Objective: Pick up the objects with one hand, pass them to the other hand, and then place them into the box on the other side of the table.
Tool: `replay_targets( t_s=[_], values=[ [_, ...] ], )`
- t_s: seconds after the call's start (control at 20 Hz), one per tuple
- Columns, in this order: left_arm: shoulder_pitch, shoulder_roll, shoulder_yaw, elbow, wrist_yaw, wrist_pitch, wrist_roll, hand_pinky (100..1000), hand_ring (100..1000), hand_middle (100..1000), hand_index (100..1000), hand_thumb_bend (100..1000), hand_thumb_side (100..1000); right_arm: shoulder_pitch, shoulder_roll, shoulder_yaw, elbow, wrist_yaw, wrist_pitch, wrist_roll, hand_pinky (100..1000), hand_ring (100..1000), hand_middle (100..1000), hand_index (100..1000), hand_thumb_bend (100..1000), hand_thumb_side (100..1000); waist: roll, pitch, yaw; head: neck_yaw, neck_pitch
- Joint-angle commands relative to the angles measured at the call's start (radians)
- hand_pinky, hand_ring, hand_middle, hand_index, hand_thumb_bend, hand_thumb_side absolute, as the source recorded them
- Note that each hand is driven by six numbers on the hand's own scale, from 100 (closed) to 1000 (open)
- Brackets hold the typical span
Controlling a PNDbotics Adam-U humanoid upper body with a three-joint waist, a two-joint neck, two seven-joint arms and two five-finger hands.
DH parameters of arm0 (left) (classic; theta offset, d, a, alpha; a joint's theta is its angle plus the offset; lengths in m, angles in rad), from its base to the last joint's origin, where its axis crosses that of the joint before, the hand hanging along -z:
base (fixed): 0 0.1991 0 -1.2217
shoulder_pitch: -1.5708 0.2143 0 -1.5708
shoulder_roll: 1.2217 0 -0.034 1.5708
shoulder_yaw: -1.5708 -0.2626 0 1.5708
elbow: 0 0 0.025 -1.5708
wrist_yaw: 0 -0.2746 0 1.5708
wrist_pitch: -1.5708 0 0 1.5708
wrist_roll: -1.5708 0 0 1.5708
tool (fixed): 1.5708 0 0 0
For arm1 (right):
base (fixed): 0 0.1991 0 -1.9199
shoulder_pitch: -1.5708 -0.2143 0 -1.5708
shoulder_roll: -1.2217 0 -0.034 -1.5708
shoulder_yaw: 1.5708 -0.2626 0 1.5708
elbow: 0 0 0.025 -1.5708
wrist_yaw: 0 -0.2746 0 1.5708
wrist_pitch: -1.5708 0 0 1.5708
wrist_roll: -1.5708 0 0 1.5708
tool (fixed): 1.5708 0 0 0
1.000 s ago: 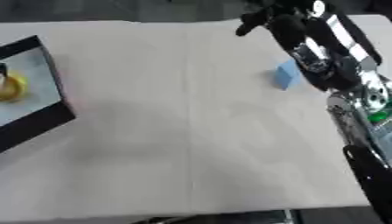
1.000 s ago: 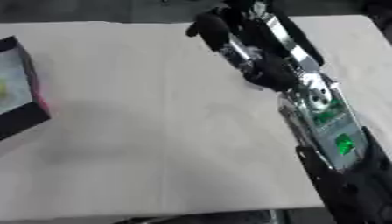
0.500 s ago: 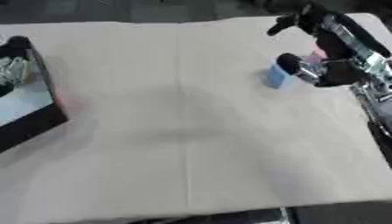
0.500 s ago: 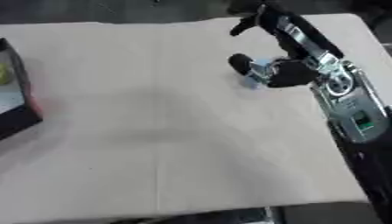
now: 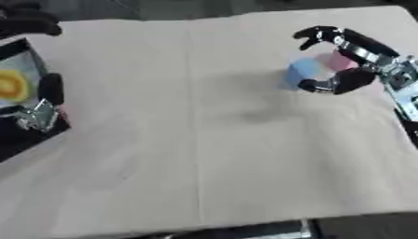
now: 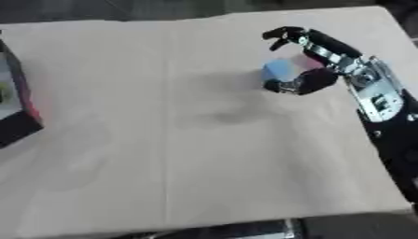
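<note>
A light blue block point(image 5: 300, 72) stands on the tan table at the right, with a pink block point(image 5: 335, 59) a small gap away from its far right side. My right hand point(image 5: 359, 70) reaches in from the right and arches around both blocks. Its fingers point(image 5: 326, 33) curve over the far side, and its thumb sits just in front of the blue block. A gap shows between fingers and blocks, so the hand is open. The black box point(image 5: 29, 137) lies at the left edge with a yellow thing point(image 5: 11, 84) inside. Parts of my left hand point(image 5: 47, 91) show blurred over the box.
The tan cloth-covered table point(image 5: 196, 154) stretches bare between the box and the blocks. Its front edge runs along the bottom of the view and its far edge along the top. A dark shape point(image 5: 29, 23) fills the upper left corner.
My right hand has come down from beyond the blue block to bracket it and the pink block. The camera has shifted, and my left hand now shows over the box.
</note>
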Motion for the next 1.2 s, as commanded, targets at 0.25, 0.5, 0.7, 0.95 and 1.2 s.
replay_targets(
  t_s=[0.25,0.5,0.7,0.95,1.2],
  values=[
    [-0.004,-0.026,-0.032,-0.018,0.012,-0.025,-0.067,944,768,649,810,100,411,-0.064,-0.003,-0.031,0.132,0.085,0.085,-0.176,932,765,864,926,491,566,-0.001,0.0,0.037,-0.054,-0.002],
    [0.013,-0.043,-0.035,-0.018,0.0,-0.022,-0.082,953,769,647,810,100,436,-0.072,-0.007,-0.036,0.154,0.184,0.134,-0.277,923,774,856,922,490,567,-0.003,0.005,0.053,-0.07,-0.002],
    [0.02,-0.051,-0.035,-0.018,-0.009,-0.017,-0.082,958,770,647,810,100,452,-0.07,-0.005,-0.035,0.165,0.282,0.185,-0.346,917,788,856,924,497,576,-0.003,0.006,0.057,-0.074,-0.002],
    [0.024,-0.056,-0.035,-0.018,-0.018,-0.014,-0.083,958,770,648,810,100,458,-0.067,-0.003,-0.034,0.174,0.351,0.222,-0.374,907,788,845,921,505,584,-0.004,0.005,0.056,-0.074,-0.002],
    [0.025,-0.057,-0.036,-0.018,-0.023,-0.014,-0.08,959,770,648,810,100,462,-0.063,0.001,-0.031,0.18,0.385,0.24,-0.368,888,776,812,894,506,588,-0.003,0.006,0.055,-0.074,-0.002]
  ],
)
